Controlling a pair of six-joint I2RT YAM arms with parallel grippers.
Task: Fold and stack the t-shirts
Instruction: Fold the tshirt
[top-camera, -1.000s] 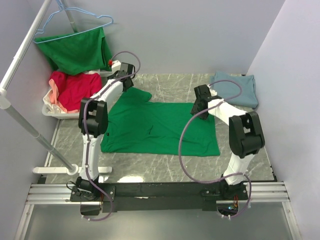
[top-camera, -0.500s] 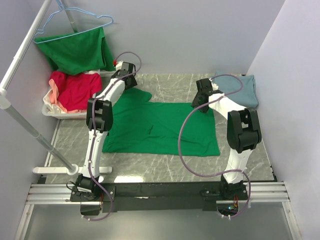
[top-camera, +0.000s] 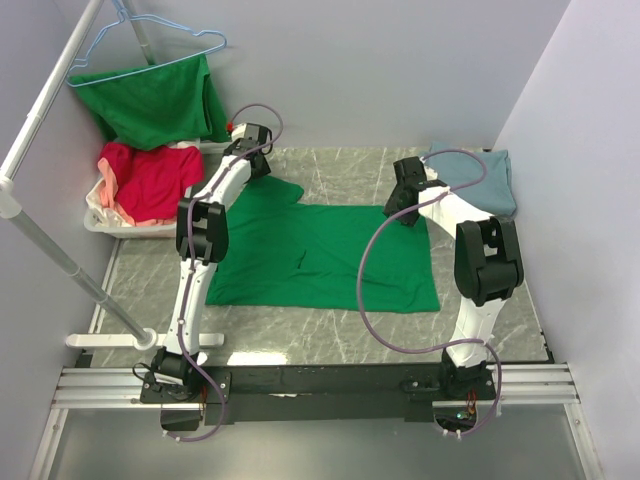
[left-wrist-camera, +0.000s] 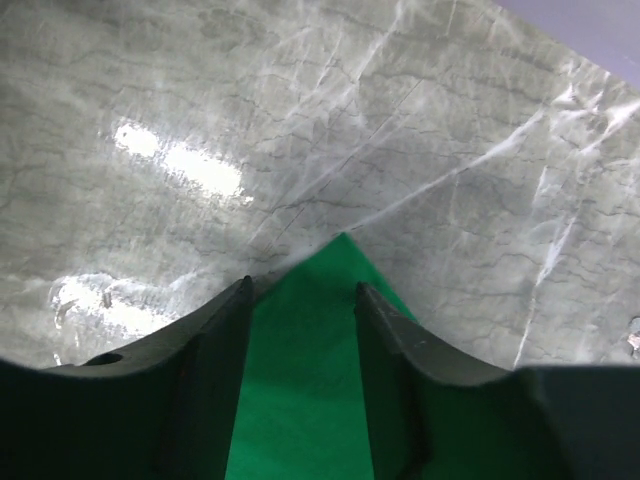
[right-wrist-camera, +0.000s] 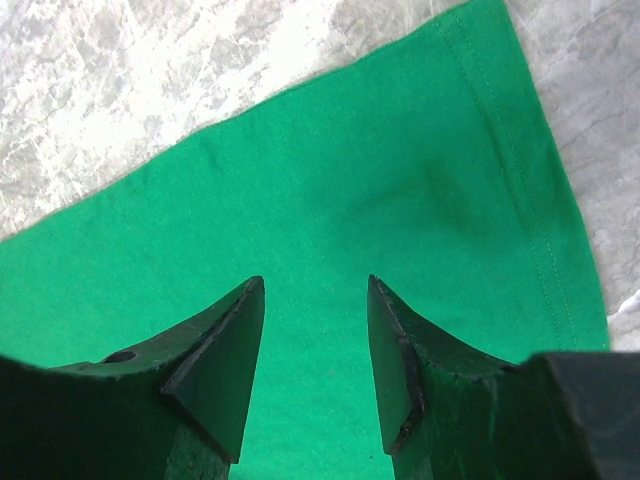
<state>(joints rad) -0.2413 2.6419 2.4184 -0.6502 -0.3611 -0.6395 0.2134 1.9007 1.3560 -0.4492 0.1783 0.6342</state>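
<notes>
- Left gripper: jaws half-wide, straddling the sleeve tip of the green t-shirt on the bench.
- Right gripper: jaws apart, empty, over the green t-shirt's hem corner.

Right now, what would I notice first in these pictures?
A big green tee lies flat mid-table. The left gripper hangs open over its far left corner, the right gripper open near its far right corner. A red tee sits in a bin, far left.

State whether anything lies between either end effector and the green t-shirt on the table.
Nothing visible does. The left end effector is open over a corner of the green t-shirt; the right end effector is open over its hemmed edge.
</notes>
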